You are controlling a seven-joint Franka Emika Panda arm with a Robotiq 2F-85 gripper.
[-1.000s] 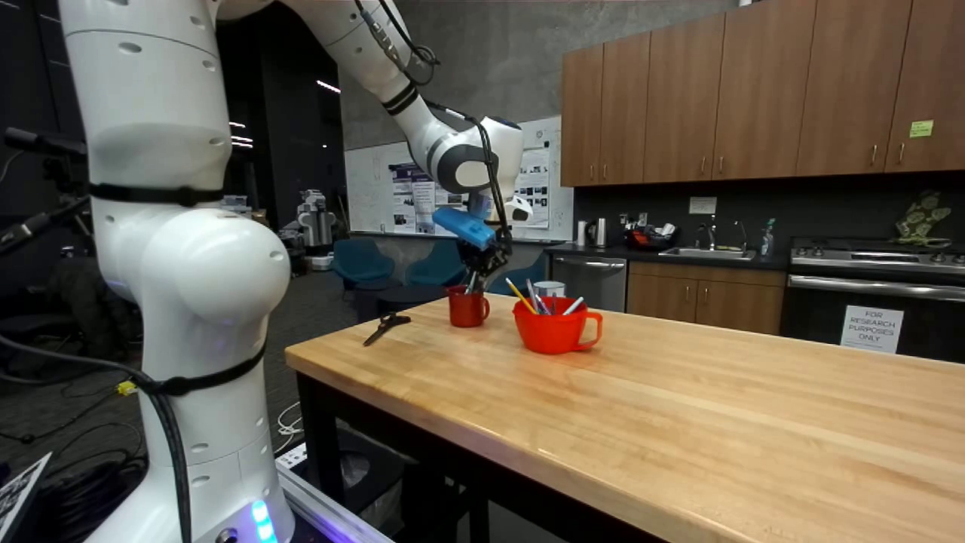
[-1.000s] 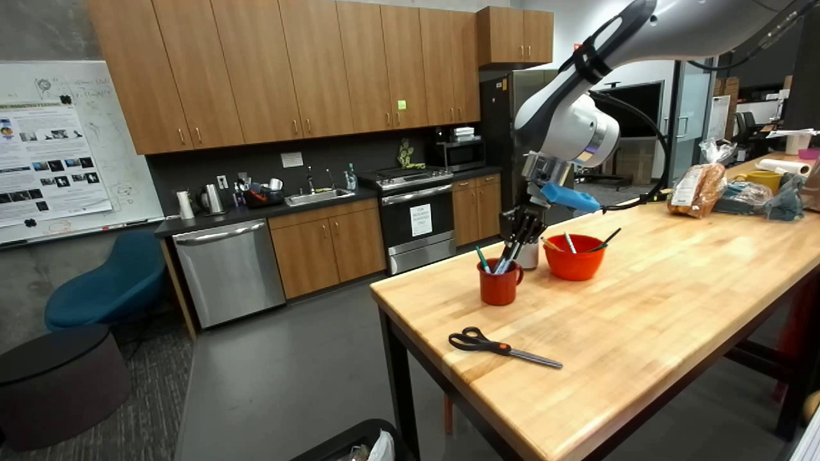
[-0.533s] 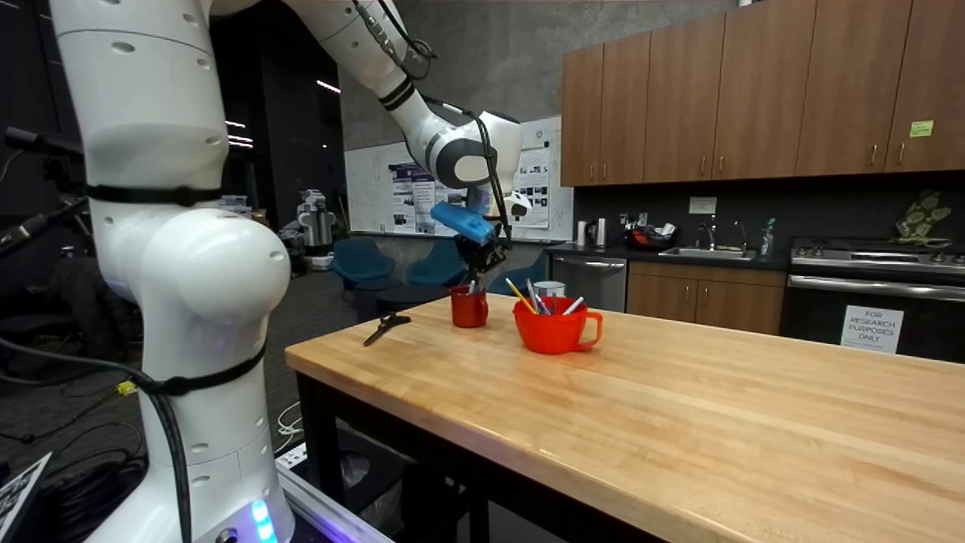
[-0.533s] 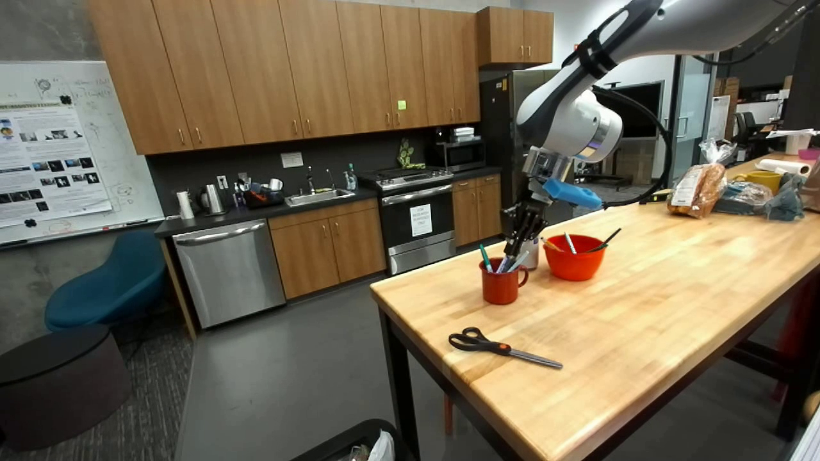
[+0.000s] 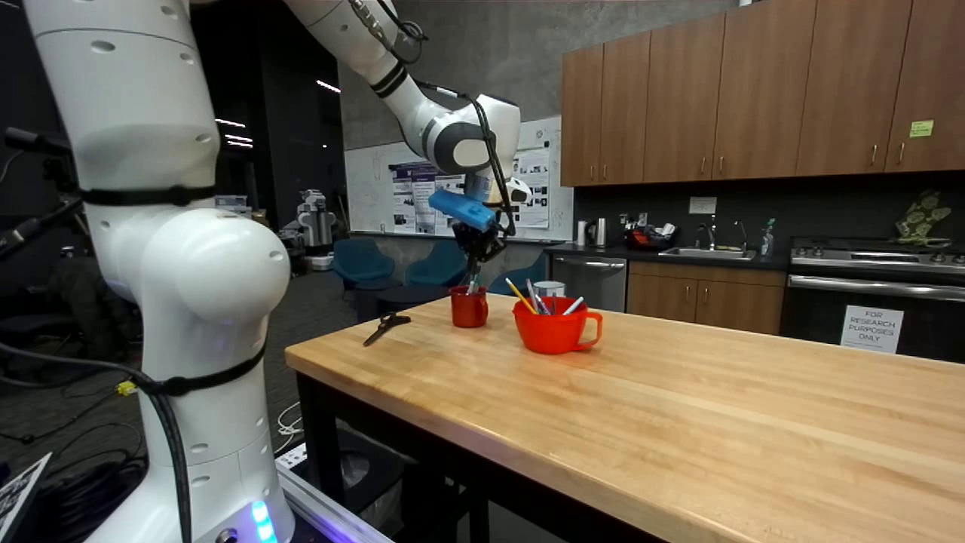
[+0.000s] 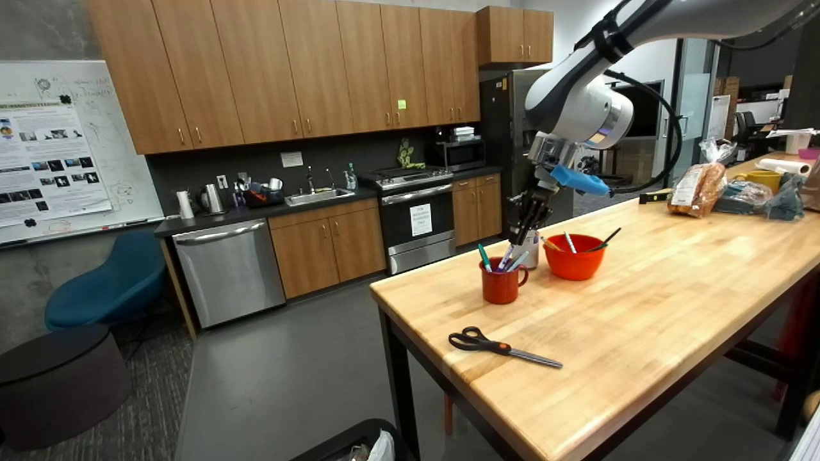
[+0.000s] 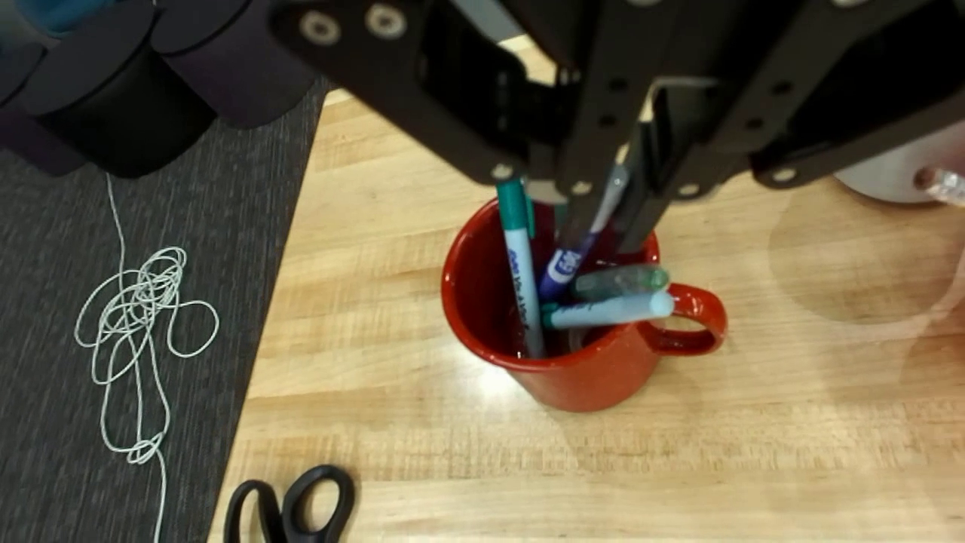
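The bent arm slants down, end effector pinching a purple marker

Red mug: one. Markers in it: at least four, one purple marker among them (part of the inside is hidden, so no firm total). Scissors: one pair. Red bowl: one. Yellow pencil in it: one; other pens there: two at least. White canister: one. Bagged loaf: one. Stove: one. Sink: one.
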